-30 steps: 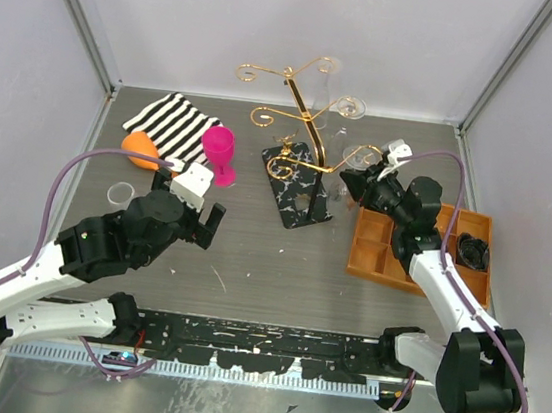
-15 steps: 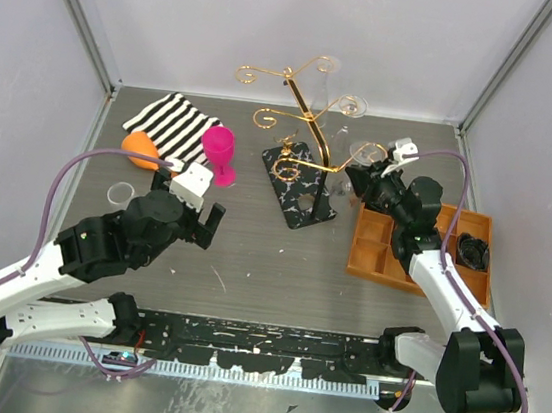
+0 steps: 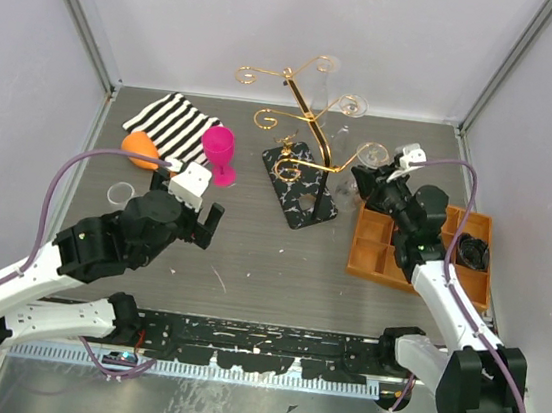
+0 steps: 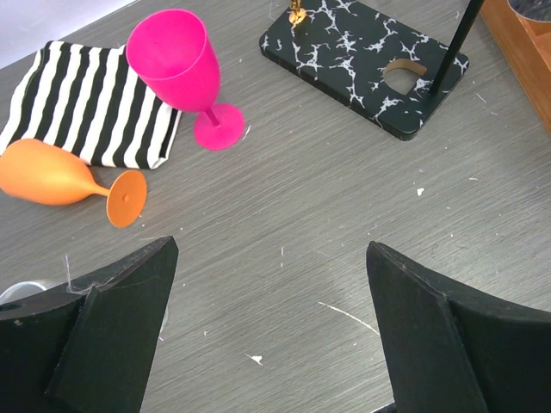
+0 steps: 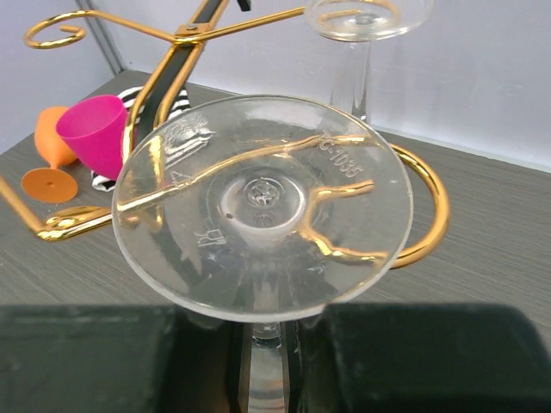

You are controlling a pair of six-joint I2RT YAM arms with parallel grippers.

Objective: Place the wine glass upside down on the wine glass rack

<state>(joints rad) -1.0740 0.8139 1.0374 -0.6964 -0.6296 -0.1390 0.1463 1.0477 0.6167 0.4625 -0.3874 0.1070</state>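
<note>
Overhead above table (image 3: 270,256), wrist views close — all share the rack (image 3: 296,191)

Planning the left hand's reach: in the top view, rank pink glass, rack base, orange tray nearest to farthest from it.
1. pink glass, just ahead of left hand
2. rack base, centre-right
3. orange tray, far right
</note>
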